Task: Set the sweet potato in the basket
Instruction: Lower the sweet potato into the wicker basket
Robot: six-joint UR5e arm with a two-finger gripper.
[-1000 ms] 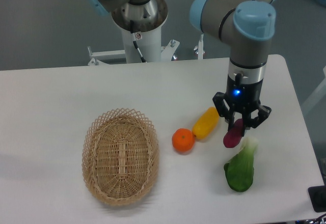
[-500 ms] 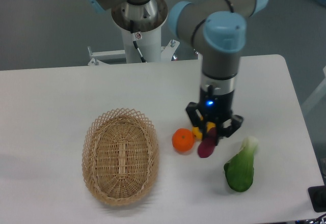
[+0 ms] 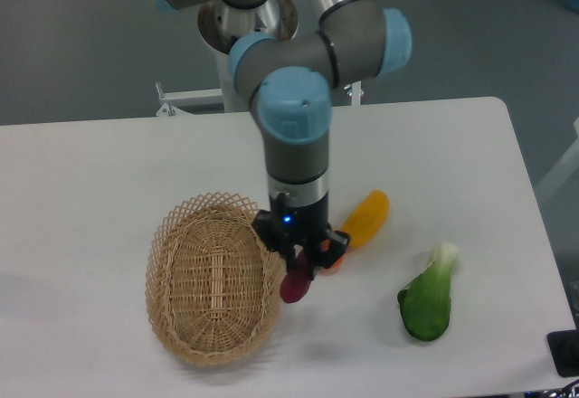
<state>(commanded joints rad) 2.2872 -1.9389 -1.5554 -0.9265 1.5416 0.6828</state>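
The sweet potato (image 3: 293,284), a small magenta tuber, hangs tilted from my gripper (image 3: 298,259), which is shut on its upper end. It is held above the table just past the right rim of the basket (image 3: 213,277), an oval tan wicker basket at the front left with nothing in it. The gripper's wrist shows a blue light.
A yellow-orange oblong vegetable (image 3: 366,218) lies to the right of the gripper. The round orange is mostly hidden behind the gripper. A green bok choy (image 3: 427,298) lies at the front right. The robot's base (image 3: 237,36) stands at the back.
My gripper has carried the sweet potato leftwards, from beside the bok choy, past the orange, to the basket's right rim.
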